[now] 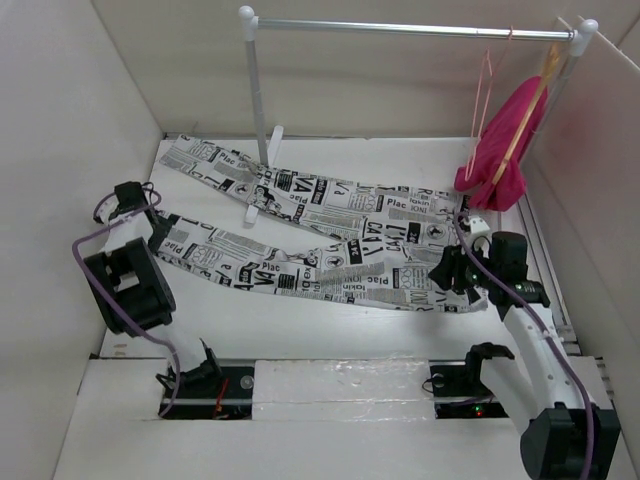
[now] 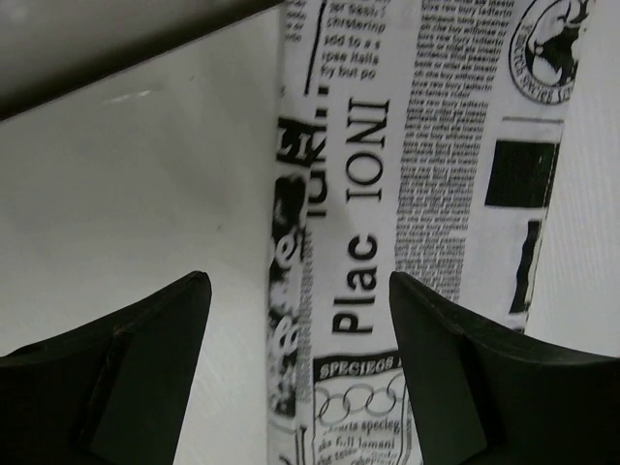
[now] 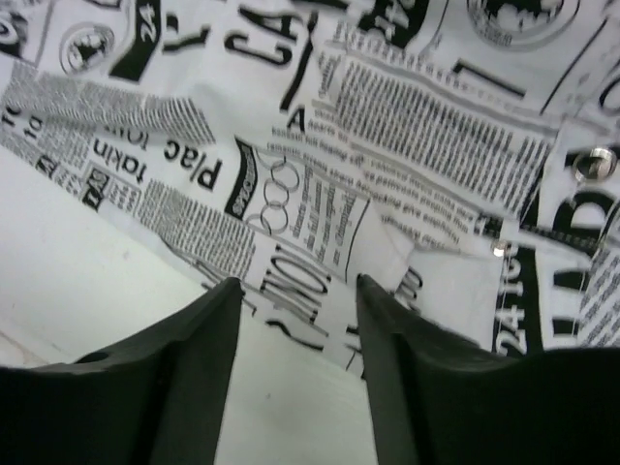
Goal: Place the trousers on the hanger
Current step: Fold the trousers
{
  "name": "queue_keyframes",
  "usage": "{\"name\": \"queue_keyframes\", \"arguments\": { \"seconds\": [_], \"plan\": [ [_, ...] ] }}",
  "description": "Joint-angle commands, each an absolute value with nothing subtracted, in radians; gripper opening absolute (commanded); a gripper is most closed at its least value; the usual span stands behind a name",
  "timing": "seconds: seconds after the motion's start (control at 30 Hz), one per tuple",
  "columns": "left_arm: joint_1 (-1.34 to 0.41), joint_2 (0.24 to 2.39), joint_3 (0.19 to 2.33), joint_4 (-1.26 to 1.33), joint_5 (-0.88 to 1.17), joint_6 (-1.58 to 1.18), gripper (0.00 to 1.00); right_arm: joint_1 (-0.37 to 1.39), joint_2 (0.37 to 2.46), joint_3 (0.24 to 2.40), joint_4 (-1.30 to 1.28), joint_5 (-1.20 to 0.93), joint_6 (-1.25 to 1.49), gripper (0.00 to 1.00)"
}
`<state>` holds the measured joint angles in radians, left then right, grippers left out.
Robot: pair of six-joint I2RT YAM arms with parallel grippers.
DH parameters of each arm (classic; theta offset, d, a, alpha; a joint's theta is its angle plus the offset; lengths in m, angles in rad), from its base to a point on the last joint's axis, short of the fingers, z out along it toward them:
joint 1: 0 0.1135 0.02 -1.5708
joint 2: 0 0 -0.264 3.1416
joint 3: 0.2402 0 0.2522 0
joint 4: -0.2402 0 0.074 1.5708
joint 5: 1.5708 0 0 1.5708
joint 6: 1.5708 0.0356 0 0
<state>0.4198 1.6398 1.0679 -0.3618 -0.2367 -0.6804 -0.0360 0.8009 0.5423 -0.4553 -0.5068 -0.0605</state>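
Note:
The trousers point(image 1: 350, 262), white with black newspaper print, lie flat on the table, both legs running left and the waist at the right. My left gripper point(image 1: 158, 232) is open over the end of the near leg; in the left wrist view the printed leg point(image 2: 387, 194) runs between the spread fingers point(image 2: 145, 368) of the gripper point(image 2: 298, 278). At the waist edge my right gripper point(image 1: 447, 270) is open; the waist cloth point(image 3: 407, 126) lies just past its tips point(image 3: 298, 283). The thin salmon-pink hanger point(image 1: 485, 90) hangs on the rail, empty.
A garment rack stands at the back, with a silver rail point(image 1: 410, 28) and a white post point(image 1: 258, 90) whose foot rests among the trouser legs. A magenta garment point(image 1: 505, 145) hangs on a wooden hanger point(image 1: 530, 100) beside the wire one. White walls enclose the table.

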Motion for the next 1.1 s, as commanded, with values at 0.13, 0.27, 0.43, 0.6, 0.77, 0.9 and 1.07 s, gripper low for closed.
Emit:
{"name": "queue_keyframes", "arguments": {
  "seconds": [0.13, 0.27, 0.43, 0.6, 0.77, 0.9, 1.07],
  "plan": [
    [0.417, 1.833, 1.213, -0.368, -0.253, -0.664, 0.6, -0.029, 0.741, 0.509, -0.626, -0.508, -0.124, 0.62],
    [0.417, 1.879, 1.21, -0.39, -0.272, -0.687, 0.54, -0.029, 0.742, 0.512, -0.632, -0.5, -0.121, 0.63],
    [0.417, 1.749, 1.163, -0.365, -0.259, -0.712, 0.57, -0.02, 0.778, 0.532, -0.552, -0.52, -0.124, 0.61],
    [0.37, 1.468, 1.068, -0.275, -0.252, -0.701, 0.65, -0.02, 0.837, 0.597, -0.551, -0.469, -0.181, 0.09],
    [0.31, 1.541, 1.179, -0.156, -0.094, -0.759, 0.62, 0.018, 0.877, 0.607, -0.509, -0.47, -0.189, 0.0],
    [0.23, 1.8, 1.443, -0.207, -0.094, -0.743, 0.6, 0.04, 0.914, 0.618, -0.471, -0.478, -0.198, 0.16],
    [0.177, 2.156, 1.856, -0.349, -0.074, -0.732, 0.63, 0.098, 1.0, 0.681, -0.436, -0.509, -0.201, 0.38]
  ]
}}
